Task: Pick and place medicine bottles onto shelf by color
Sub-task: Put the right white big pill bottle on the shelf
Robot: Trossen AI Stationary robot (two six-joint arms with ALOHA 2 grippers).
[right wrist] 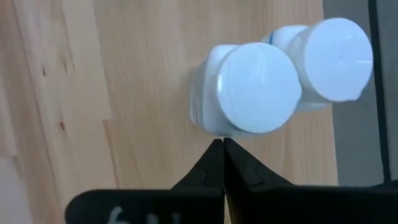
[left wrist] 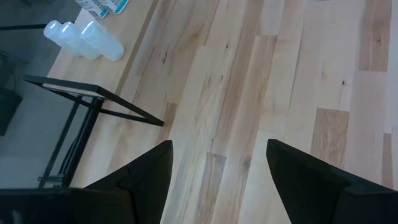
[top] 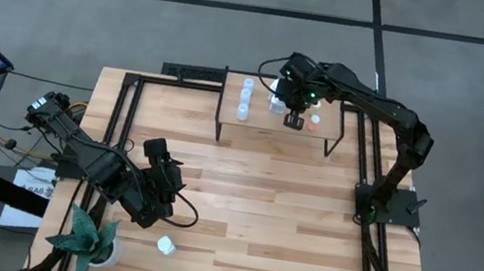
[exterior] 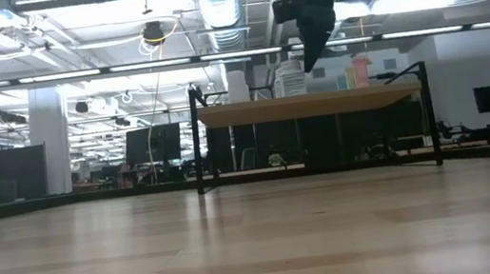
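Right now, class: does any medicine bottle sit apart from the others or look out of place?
Yes. One small white bottle lies alone on the table near its front edge, beside the potted plant, far from the others grouped on the shelf. It seems to be tipped on its side, though that is hard to confirm.

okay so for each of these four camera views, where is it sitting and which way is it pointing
High: overhead, straight down on the table; both arms, shelf, lone bottle.
Low: table height, level across to the shelf; right tool hangs above it.
Left wrist: on the left arm, facing the tabletop past its open left tool; white bottles far off.
Right wrist: down over the shelf; shut tool tips beside two blue-capped bottles.
Shared: high and low both show the right tool over the shelf.
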